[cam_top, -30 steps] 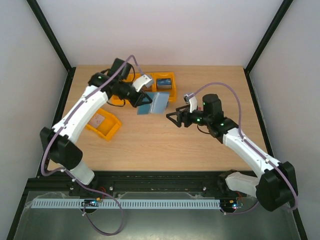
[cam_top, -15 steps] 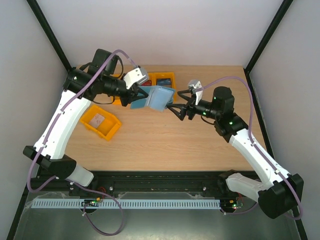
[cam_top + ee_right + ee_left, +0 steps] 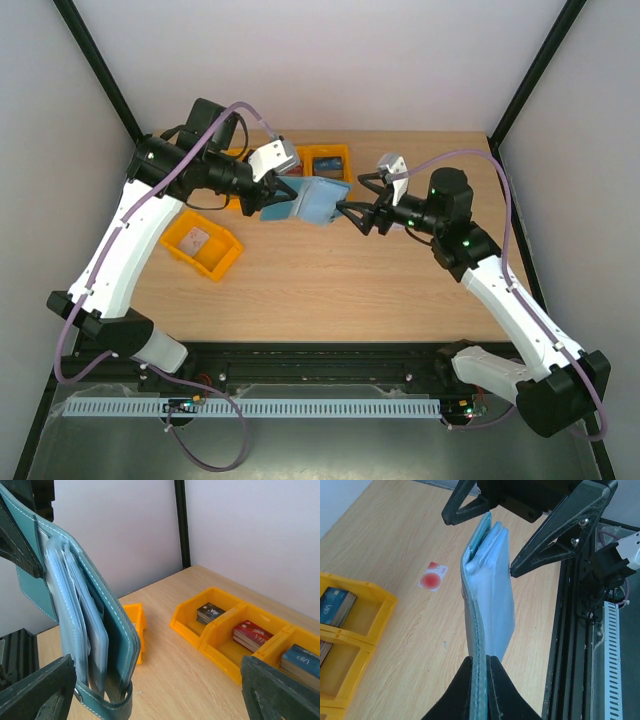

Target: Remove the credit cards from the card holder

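1 light wooden tabletop [image 3: 340, 285] with orange plastic bins [image 3: 380, 620] on it. Teal-blue folding card holder [image 3: 315, 200] is up in the air, part open, with the left gripper [image 3: 480, 662] pinched tight on 1 edge. Meanwhile the right gripper [image 3: 155, 692] gapes wide, gripping nothing, fingers straddling the holder's far end. 1 small white card with a red round mark [image 3: 433, 576] lies flat on the wood.
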You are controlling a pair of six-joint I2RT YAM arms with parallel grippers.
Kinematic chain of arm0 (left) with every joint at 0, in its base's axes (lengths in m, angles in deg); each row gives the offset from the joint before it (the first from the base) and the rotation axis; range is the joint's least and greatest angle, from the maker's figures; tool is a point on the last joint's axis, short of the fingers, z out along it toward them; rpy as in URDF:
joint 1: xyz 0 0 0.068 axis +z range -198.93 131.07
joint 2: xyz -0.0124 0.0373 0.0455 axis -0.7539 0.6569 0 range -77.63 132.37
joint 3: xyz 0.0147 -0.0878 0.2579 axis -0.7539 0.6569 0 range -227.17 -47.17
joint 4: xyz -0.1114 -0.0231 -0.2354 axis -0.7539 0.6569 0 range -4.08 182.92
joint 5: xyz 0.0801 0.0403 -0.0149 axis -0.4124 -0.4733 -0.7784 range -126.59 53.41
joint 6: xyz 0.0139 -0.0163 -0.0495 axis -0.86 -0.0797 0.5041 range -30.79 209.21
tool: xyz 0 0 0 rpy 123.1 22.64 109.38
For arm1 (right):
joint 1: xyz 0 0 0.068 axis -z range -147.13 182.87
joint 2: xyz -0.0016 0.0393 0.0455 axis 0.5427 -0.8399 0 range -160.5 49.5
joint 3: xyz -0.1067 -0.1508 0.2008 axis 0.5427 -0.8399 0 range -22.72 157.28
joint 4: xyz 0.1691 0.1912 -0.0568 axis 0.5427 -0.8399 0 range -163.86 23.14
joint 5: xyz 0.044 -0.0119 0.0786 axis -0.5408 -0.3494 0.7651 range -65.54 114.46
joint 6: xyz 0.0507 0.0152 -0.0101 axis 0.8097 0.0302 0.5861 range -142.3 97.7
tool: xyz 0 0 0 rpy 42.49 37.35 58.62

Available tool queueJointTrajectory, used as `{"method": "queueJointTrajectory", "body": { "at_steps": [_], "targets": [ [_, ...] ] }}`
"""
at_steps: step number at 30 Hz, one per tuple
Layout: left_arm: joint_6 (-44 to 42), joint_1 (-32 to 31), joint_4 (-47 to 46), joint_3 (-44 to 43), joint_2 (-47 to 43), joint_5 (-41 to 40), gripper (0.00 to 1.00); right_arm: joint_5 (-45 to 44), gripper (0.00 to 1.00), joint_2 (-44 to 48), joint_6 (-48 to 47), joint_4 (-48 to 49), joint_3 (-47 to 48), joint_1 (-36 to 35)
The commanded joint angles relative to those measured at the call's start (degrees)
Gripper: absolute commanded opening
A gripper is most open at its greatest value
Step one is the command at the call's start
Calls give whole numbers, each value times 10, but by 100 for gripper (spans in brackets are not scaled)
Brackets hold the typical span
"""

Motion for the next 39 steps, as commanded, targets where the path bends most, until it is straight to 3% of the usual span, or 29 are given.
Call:
{"method": "queueJointTrajectory", "body": {
  "at_steps": [1,15,29,39],
  "targets": [
    [-13,-3,9,-17,-12,17,2,16,88,1,-43,-35,27,2],
    [-21,-3,15,-20,-12,23,2,-1,91,-3,-80,-98,45,2],
    [-20,-6,16,-17,-9,41,2,107,89,-40,33,13,44,1],
    [-19,-6,13,-15,-8,42,2,116,88,-55,83,67,39,-21]
  ]
}}
